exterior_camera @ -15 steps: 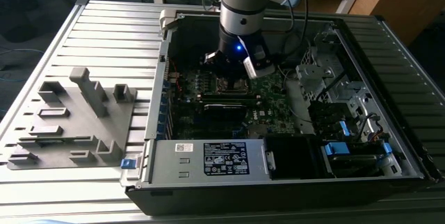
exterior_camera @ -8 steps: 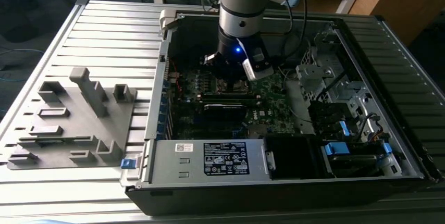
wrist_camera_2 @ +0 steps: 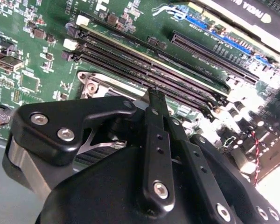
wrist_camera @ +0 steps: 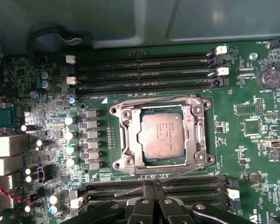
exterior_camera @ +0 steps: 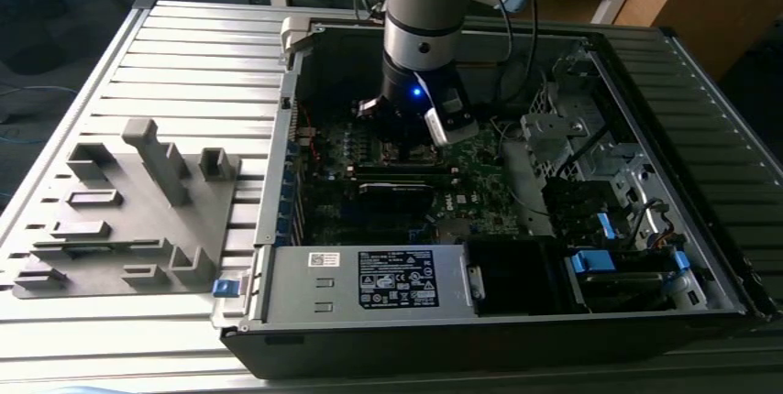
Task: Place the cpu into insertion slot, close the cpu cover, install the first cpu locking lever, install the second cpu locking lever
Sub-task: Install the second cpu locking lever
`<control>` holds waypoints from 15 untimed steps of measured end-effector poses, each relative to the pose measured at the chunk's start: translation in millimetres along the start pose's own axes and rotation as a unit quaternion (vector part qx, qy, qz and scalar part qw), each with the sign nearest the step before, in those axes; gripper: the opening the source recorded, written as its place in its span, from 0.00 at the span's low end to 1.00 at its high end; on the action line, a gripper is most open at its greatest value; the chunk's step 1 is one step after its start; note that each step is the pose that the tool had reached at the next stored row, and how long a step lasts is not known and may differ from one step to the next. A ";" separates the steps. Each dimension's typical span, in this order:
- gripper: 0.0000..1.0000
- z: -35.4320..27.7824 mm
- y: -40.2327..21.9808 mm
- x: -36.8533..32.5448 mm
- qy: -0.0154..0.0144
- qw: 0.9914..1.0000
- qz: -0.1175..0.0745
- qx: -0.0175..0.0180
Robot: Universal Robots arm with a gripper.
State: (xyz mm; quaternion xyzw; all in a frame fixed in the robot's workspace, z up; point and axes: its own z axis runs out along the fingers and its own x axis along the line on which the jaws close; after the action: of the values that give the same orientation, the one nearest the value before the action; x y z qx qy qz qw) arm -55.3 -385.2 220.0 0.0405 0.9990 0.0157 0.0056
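Exterior view first: my arm [exterior_camera: 423, 27] is reaching down into the open computer case [exterior_camera: 685, 73], and the gripper [exterior_camera: 410, 133] is low over the green board. A grey fixture tray [exterior_camera: 123, 211] sits outside the case, well apart from the fingers.

In the second wrist view I'm looking along the gripper [wrist_camera_2: 156, 95]. The two black fingers [wrist_camera_2: 156, 140] are drawn together with hardly any gap. They're not pinching anything. A silver corner of the insertion slot [wrist_camera_2: 91, 84] peeks out just beside them, and the long card slots [wrist_camera_2: 144, 65] run beyond the tips.

In the first wrist view the cpu [wrist_camera: 161, 135] is seated flat in the slot, just ahead of the fingertips. The cpu cover [wrist_camera: 198, 135] is lying down around it, with the metal top showing through the opening. My count is one cpu, one cover, one slot and two lever wires. One lever [wrist_camera: 154, 99] runs along the far side of the cover. The other lever [wrist_camera: 177, 176] slants across right at the fingertips, touching them or very nearly.

On handling, I judge the chip light, stiff and fragile, best taken by its edges, though it's under the cover now. The levers look thin, springy and slippery, so I'd take one near its free end. The cover looks like thin, stiff sheet metal on a hinge.
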 end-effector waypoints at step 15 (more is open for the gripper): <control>0.11 4.3 -0.5 5.6 0.000 1.000 -0.002 -0.002</control>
State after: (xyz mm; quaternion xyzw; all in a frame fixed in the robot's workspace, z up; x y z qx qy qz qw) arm -60.8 -385.1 215.6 0.0384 0.9991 0.0182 0.0055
